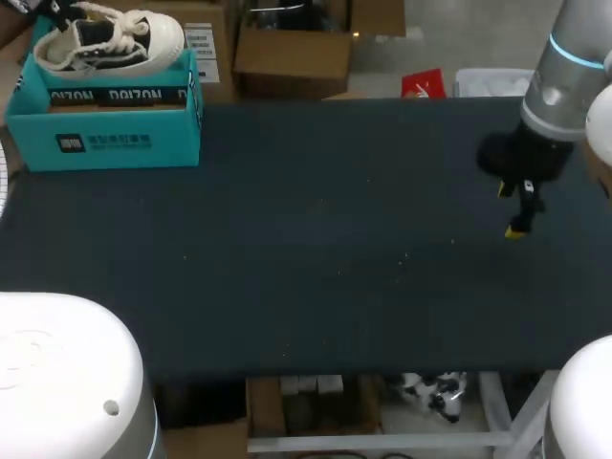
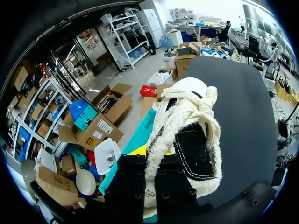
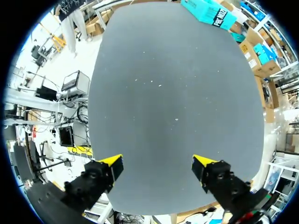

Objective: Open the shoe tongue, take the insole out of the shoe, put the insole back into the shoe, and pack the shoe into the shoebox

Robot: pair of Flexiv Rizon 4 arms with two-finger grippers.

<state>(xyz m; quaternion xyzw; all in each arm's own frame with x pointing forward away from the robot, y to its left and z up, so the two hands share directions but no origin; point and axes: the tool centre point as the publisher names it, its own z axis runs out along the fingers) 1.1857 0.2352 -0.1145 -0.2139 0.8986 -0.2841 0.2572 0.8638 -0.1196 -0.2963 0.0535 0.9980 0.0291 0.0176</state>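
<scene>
A teal shoebox [image 1: 105,120] stands at the table's back left corner. A white canvas shoe [image 1: 115,43] with a black tongue and cream laces is held above its open top, toe to the right. My left gripper [image 2: 152,156] is at the shoe's [image 2: 187,126] heel end, shut on the cream heel edge, with the teal box [image 2: 138,137] beneath. In the head view only a dark bit of that gripper [image 1: 55,17] shows at the corner. My right gripper [image 1: 513,210] hangs open over the table's right side, far from the box [image 3: 210,11]; nothing is between its fingers [image 3: 156,163]. The insole is not visible.
The dark table top [image 1: 316,249] stretches from the box to the right arm, dotted with a few pale specks. Its front edge runs along the near side and its back edge just behind the box.
</scene>
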